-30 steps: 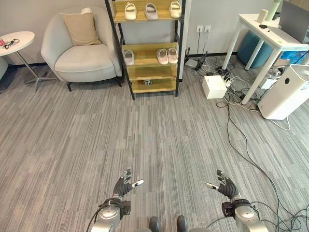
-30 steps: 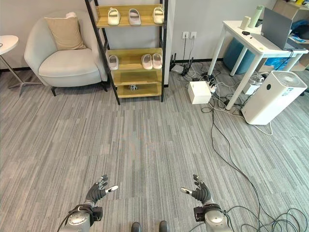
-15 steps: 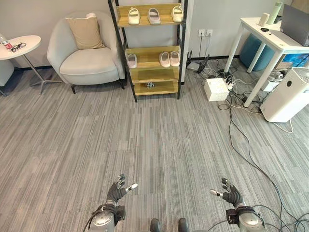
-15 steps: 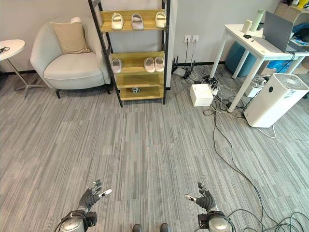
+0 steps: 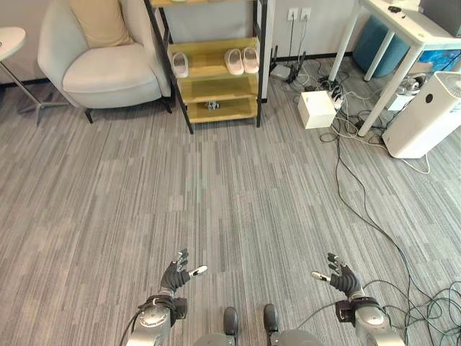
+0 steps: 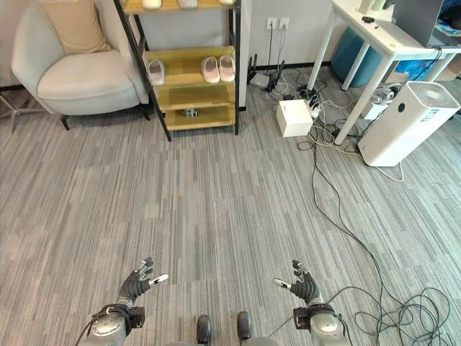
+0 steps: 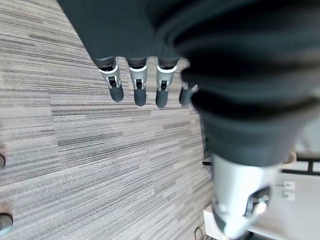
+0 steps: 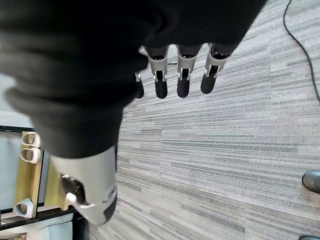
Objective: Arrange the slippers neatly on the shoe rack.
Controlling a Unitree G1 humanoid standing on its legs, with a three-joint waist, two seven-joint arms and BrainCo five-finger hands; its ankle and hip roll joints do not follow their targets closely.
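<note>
Left hand [image 5: 175, 275] and right hand [image 5: 341, 277] hang spread and empty, well short of the rack [image 5: 216, 79]. Closing in squarely on its slippers [image 5: 241, 60] comes first, I judge.

a black metal-framed shoe rack with light wooden shelves [image 5: 216, 88] stands against the far wall, just beside a pale armchair. on its middle shelf a pair of pale pink rubber slippers [image 5: 242, 60] lies side by side, touching, toes toward the room, at the shelf's right end. a single white rubber slipper [image 5: 180, 65] lies flat at the left end of the same shelf, well apart from the pair. on the shelf above, cut off by the frame edge, the toes of more pale slippers [image 6: 187, 3] show in a row.
</note>
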